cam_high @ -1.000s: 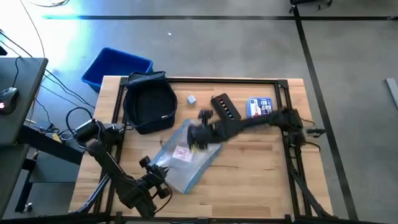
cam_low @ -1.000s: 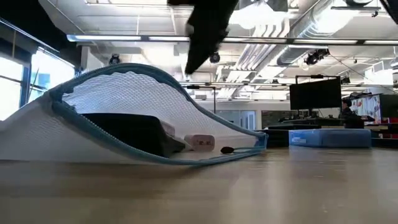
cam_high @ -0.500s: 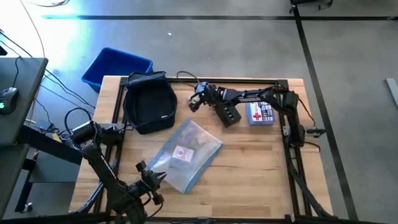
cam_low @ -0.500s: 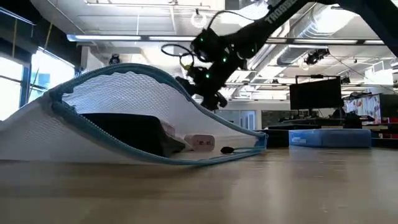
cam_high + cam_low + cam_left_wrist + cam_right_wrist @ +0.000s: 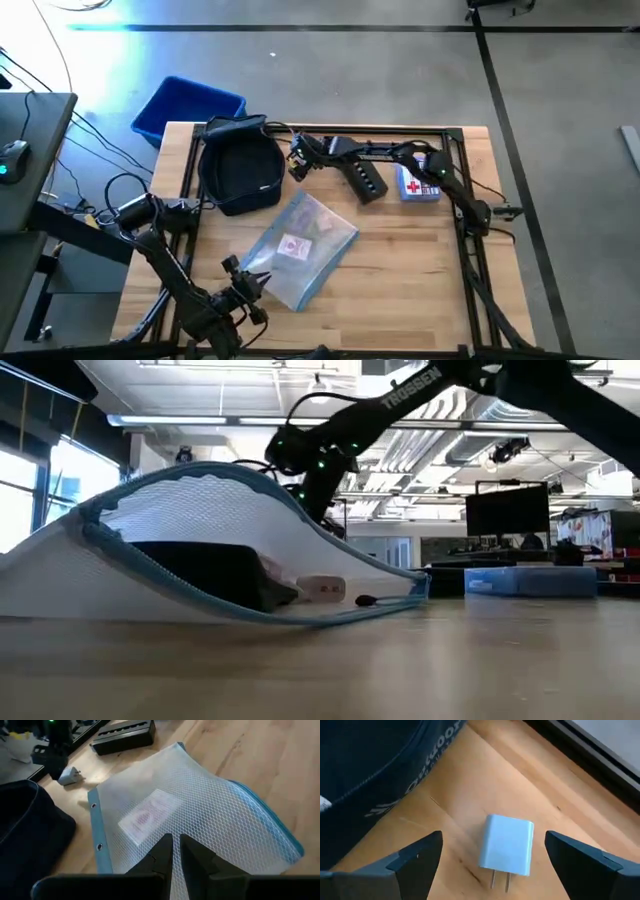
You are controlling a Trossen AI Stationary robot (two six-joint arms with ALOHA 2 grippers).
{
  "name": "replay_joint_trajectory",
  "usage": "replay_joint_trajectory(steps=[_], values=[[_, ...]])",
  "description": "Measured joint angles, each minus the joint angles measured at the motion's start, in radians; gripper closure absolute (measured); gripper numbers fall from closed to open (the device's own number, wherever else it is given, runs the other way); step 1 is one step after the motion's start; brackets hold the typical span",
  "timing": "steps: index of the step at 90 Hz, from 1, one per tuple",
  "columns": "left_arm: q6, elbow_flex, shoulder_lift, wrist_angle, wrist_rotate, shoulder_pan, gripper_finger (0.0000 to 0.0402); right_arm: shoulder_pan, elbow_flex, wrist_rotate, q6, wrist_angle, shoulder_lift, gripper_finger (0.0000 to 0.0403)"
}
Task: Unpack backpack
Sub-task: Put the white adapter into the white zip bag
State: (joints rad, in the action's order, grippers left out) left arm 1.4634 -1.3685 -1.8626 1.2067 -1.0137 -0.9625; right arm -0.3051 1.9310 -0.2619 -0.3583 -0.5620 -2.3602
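The dark navy backpack (image 5: 240,168) lies open at the table's far left, resting on its back. Just right of it, a small pale charger plug (image 5: 507,845) lies flat on the wood. My right gripper (image 5: 298,163) hangs over the plug, open, one finger on each side and clear of it. A clear mesh pouch (image 5: 300,245) with a blue zip edge lies mid-table, also seen in the low view (image 5: 200,550). My left gripper (image 5: 173,851) is shut above the pouch's near left corner. My left gripper comes slanting down at the mesh pouch's near corner (image 5: 150,845). Its own fingers hide the spot, so I cannot tell whether it touches the pouch.
A black box (image 5: 363,178) and a blue first-aid kit (image 5: 418,180) lie at the far right. A bright blue bin (image 5: 185,105) stands off the far left corner. A black frame (image 5: 380,130) rims the table. Bare wood shows at the near right.
My right gripper has swung from above the mesh pouch toward the table's far edge and then left, ending over the charger plug beside the backpack. The pouch and the backpack have stayed put.
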Motion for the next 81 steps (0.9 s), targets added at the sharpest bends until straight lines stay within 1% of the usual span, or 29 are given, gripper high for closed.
replay_joint_trajectory(steps=[15, 31, 39, 56, 67, 81], values=[[0.000, 0.000, 0.000, -0.004, 0.003, -0.003, 0.0385, -0.003, 0.169, 0.000, -0.034, -0.191, -0.091, 0.0073], [0.000, 0.000, 0.000, -0.004, 0.004, -0.003, 0.0385, -0.003, 0.279, -0.016, -0.050, -0.330, -0.150, 0.0088], [0.000, 0.000, 0.000, -0.005, 0.004, -0.003, 0.0385, -0.003, 0.288, -0.016, -0.049, -0.356, -0.163, 0.0104], [0.000, 0.000, 0.000, -0.006, 0.004, -0.002, 0.0385, -0.008, 0.291, 0.025, -0.057, -0.373, -0.162, 0.0154], [0.000, 0.000, 0.000, -0.007, 0.004, -0.002, 0.0385, -0.009, 0.291, 0.030, -0.053, -0.373, -0.161, 0.0184], [0.000, 0.000, 0.000, -0.007, 0.005, -0.002, 0.0385, -0.009, 0.281, 0.081, -0.053, -0.361, -0.166, 0.0219]])
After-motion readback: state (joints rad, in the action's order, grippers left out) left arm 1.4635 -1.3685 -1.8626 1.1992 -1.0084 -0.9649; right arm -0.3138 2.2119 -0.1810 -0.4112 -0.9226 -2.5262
